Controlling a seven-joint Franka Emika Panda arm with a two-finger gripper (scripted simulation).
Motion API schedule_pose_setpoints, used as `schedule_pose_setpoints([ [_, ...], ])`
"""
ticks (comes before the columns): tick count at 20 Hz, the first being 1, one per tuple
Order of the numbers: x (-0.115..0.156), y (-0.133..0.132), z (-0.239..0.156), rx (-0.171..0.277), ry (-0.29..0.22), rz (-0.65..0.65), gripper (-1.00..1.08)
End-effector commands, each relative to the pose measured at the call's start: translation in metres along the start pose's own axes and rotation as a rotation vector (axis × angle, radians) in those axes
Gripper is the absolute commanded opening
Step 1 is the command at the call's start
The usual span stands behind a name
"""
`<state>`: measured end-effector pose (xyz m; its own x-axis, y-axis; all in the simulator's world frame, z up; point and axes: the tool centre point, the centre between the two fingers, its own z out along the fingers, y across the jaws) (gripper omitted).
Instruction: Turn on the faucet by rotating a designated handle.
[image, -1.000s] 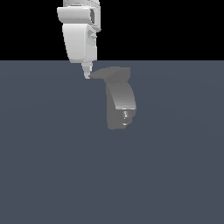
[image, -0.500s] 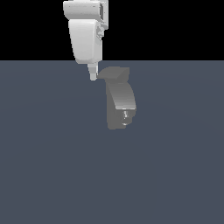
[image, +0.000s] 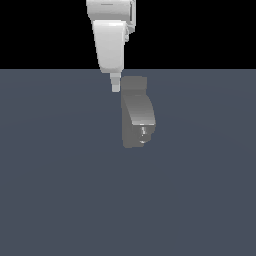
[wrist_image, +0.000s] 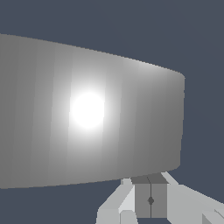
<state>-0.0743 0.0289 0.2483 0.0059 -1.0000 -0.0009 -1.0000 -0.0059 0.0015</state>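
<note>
Since the earlier frames, tool (image: 115, 86) has slid toward the exterior view's right, now just beside faucet (image: 136, 116) top cap on the floor (image: 55, 190). Fingers look pressed together, gripping nothing. Handle not discernible. Contact-and-push step; next move calls for a sideways sweep.

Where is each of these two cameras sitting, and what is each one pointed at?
Exterior view: off the arm, facing the grey faucet on the floor; the white arm comes down from above, its gripper beside the faucet's top.
Wrist view: on the wrist, very close to a curved grey surface, probably the faucet; gripper at the edge.
Shared: faucet and gripper.
</note>
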Motion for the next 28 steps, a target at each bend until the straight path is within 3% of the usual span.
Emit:
schedule_pose_setpoints([
  [1, 0.028, 0.0, 0.0, 0.002, 0.0, 0.027, -1.0],
  [12, 0.097, 0.006, 0.0, 0.002, 0.001, 0.031, -1.0],
  [13, 0.097, 0.006, 0.0, 0.002, 0.001, 0.031, -1.0],
  [14, 0.077, 0.003, 0.0, 0.002, 0.0, 0.003, -1.0],
  [28, 0.127, -0.033, 0.0, 0.002, 0.001, 0.017, -1.0],
])
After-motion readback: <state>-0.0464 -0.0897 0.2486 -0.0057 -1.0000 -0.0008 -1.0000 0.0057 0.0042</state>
